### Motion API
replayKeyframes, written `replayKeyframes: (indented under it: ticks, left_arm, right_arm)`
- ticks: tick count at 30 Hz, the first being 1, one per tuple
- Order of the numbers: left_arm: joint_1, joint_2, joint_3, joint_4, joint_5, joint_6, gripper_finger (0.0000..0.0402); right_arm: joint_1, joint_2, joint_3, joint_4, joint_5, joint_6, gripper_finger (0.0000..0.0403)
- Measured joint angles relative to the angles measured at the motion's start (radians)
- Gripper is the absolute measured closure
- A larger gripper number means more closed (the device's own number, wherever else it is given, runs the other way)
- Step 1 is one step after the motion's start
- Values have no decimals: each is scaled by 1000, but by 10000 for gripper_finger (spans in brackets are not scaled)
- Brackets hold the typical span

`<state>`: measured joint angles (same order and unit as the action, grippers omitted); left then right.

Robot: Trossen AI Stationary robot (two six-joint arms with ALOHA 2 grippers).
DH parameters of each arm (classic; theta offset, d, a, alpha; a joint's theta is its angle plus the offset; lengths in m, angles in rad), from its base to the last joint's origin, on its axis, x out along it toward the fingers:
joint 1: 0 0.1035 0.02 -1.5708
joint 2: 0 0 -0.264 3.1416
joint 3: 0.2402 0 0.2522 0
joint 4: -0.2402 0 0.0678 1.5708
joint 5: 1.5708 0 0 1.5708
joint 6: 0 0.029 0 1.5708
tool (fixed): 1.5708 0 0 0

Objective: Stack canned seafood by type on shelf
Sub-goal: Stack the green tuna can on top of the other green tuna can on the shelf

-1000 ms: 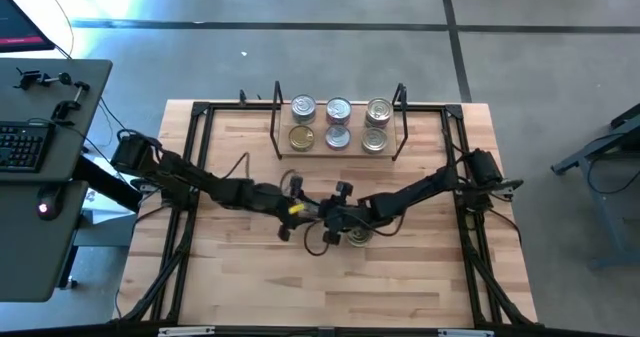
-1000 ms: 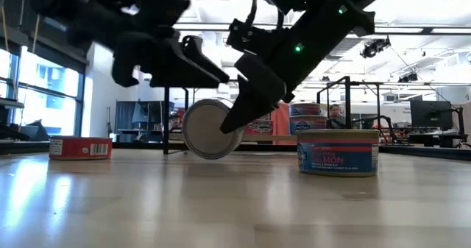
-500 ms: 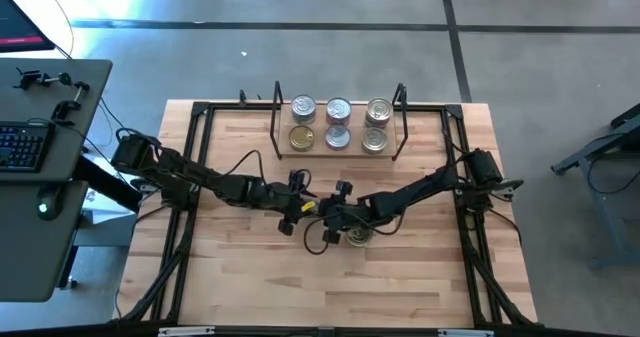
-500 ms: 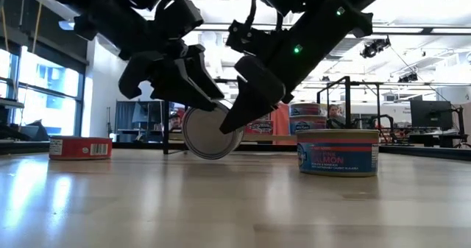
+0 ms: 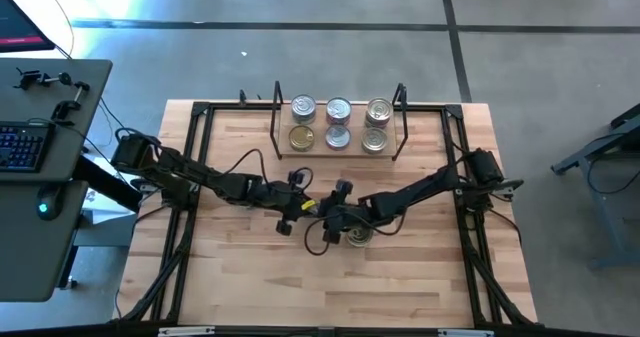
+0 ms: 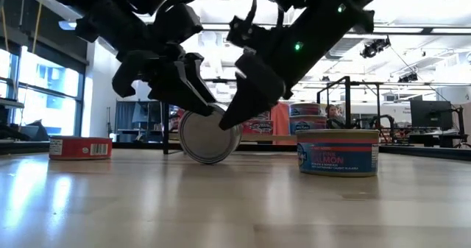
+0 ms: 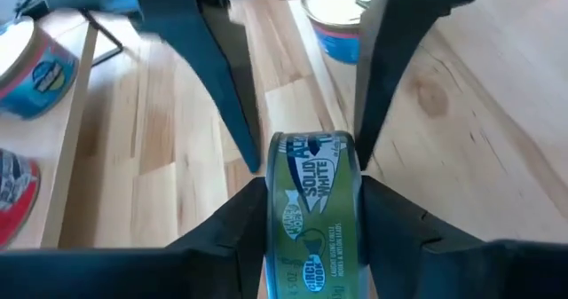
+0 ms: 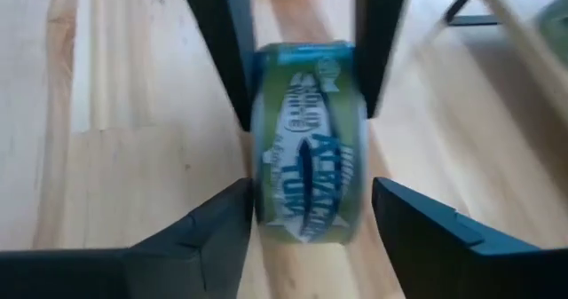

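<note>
A green-labelled tuna can (image 6: 210, 135) stands on its edge at mid-table between both grippers. My left gripper (image 5: 303, 205) comes at it from the left and my right gripper (image 5: 330, 213) from the right, the left shut on it, the right opening. A salmon can (image 5: 357, 238) sits flat on the table just near-side of my right gripper. The shelf (image 5: 320, 154) stands at the far side with several cans on its board. Whether the tuna can's lower rim touches the table, I cannot tell. My left gripper (image 7: 312, 237) pinches the tuna can (image 7: 312, 219) across its two flat ends, fingers (image 7: 240, 237) slanting down from the table's left. The can stands on edge, label wall toward the wrist. My right gripper (image 8: 309, 237) is opening to let go of the same can (image 8: 306, 148), still astride its flat ends from the opposite side, fingers (image 8: 213, 237) slanting down from the right.
A red-labelled can (image 6: 81, 146) lies flat on the table, off to the left in the low view. The black frame (image 5: 200, 112) runs round the tabletop. Bare wood lies along the near part of the table (image 5: 330, 287).
My left gripper has come down to the tuna can and taken hold of it opposite my right gripper. The can, tilted in the right gripper before, now stands upright on edge and sits slightly lower.
</note>
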<state>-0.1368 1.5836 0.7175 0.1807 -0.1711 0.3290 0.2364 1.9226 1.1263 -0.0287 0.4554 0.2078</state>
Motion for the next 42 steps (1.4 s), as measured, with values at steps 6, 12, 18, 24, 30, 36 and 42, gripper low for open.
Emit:
replayKeyframes:
  ticks: [6, 12, 18, 24, 30, 36, 42]
  left_arm:
    - [-1, -4, -79, 118, -47, -73, 270]
    - [-4, -4, -225, 424, -47, -118, 270]
    - [-8, -36, -342, 742, 46, -138, 270]
    - [-8, -81, -395, 899, 160, -140, 270]
    - [-8, -105, -397, 889, 191, -154, 270]
    - [-9, -111, -397, 873, 191, -101, 252]
    - [-16, -144, -322, 701, 110, -58, 189]
  right_arm:
    - [65, -53, -25, -73, 166, 14, 174]
    - [129, -53, -149, 19, 252, 119, 173]
    - [140, -52, -261, 383, 249, 50, 172]
    - [140, -52, -269, 644, 223, -136, 172]
    - [134, -52, -218, 675, 132, -182, 195]
    - [117, -52, -193, 628, 97, -170, 282]
    - [94, -52, -165, 477, 100, -150, 282]
